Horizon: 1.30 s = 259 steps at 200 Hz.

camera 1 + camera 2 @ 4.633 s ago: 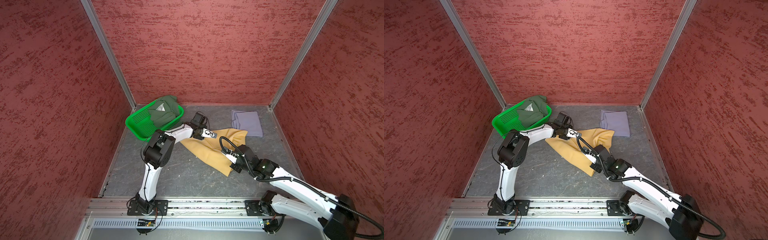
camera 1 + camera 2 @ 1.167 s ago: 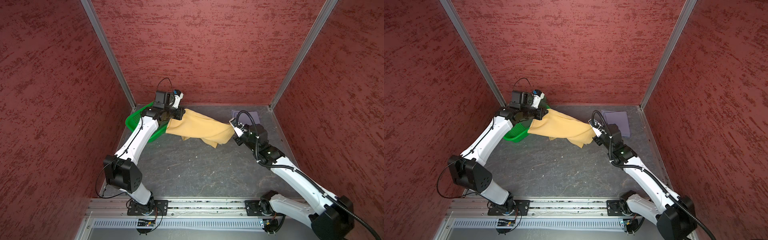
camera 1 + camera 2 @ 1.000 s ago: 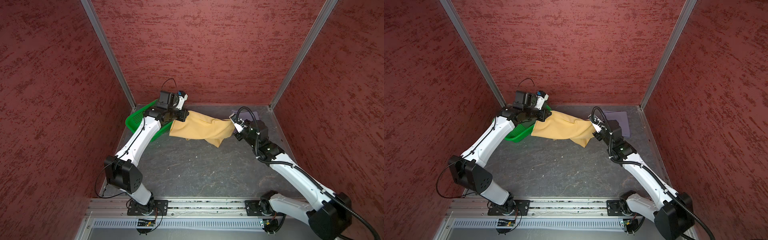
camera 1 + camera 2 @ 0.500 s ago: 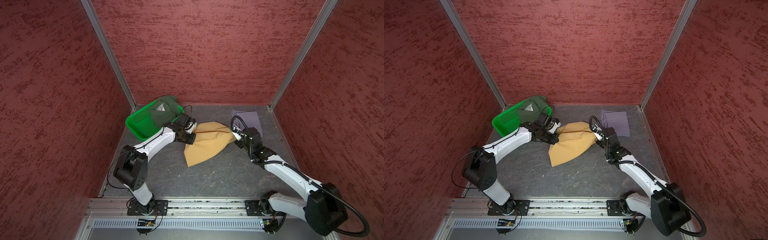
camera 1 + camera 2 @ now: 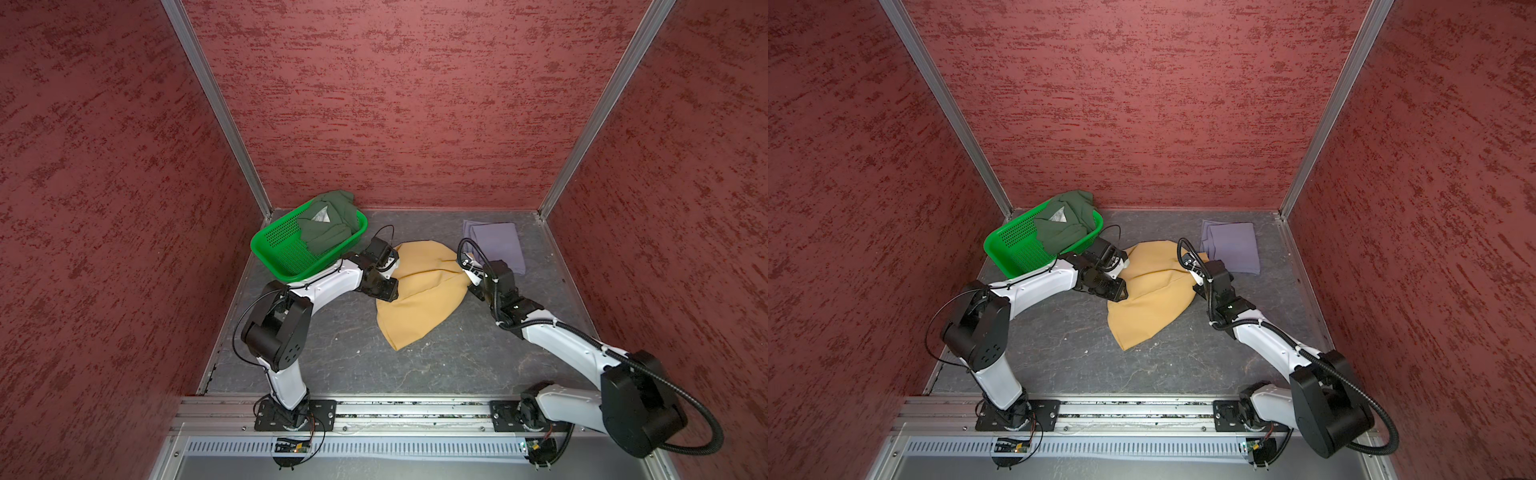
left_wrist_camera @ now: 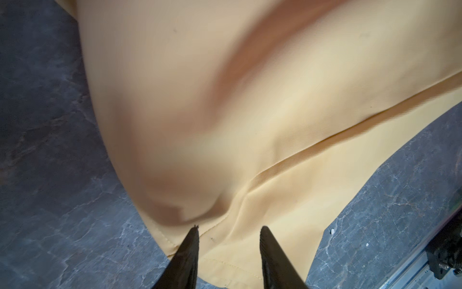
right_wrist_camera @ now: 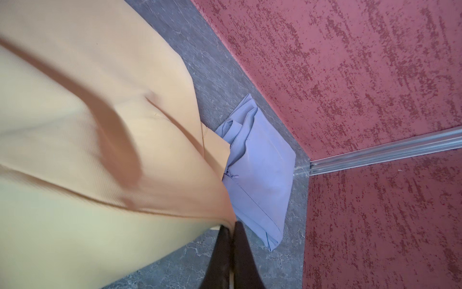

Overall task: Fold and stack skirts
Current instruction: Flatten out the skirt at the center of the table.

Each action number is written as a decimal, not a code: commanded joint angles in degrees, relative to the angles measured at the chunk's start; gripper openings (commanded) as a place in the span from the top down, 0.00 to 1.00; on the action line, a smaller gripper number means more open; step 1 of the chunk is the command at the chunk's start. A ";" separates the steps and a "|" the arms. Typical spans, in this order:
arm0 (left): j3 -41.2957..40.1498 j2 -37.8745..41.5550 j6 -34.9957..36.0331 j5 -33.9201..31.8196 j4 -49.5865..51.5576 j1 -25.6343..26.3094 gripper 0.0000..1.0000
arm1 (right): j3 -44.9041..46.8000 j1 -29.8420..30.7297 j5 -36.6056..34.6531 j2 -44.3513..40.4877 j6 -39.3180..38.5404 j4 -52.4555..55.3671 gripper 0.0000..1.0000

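The mustard-yellow skirt (image 5: 419,295) (image 5: 1150,299) lies folded over on the grey floor between my arms. My left gripper (image 6: 228,229) is open at its left edge (image 5: 388,293), its fingertips apart over the hem and holding nothing. At the skirt's right corner my right gripper (image 7: 231,225) is shut on the cloth (image 5: 471,276). The lavender-grey skirt (image 5: 496,245) (image 7: 260,175) lies folded at the back right, just beyond that corner. The dark green skirt (image 5: 330,226) is heaped in the basket.
The bright green perforated basket (image 5: 278,249) (image 5: 1013,245) stands at the back left, close behind my left wrist. Red walls close in the back and both sides. A metal rail (image 5: 415,409) with both arm bases runs along the front.
Both arms came down from holding the yellow skirt stretched in the air and laid it on the floor. My left gripper opened and let go; the right keeps its grip.
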<state>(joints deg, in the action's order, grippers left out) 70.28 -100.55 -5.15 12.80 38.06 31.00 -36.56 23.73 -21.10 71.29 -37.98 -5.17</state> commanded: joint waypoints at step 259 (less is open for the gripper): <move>-2.01 -5.72 38.92 -12.03 -0.10 2.22 0.53 | 0.74 -0.35 2.92 -1.44 0.45 -3.86 1.00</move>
<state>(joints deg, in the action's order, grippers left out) 66.59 -105.16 33.91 -0.27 37.82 34.22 -36.25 23.73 -19.46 71.20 -37.87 -7.09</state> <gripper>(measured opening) 0.479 0.052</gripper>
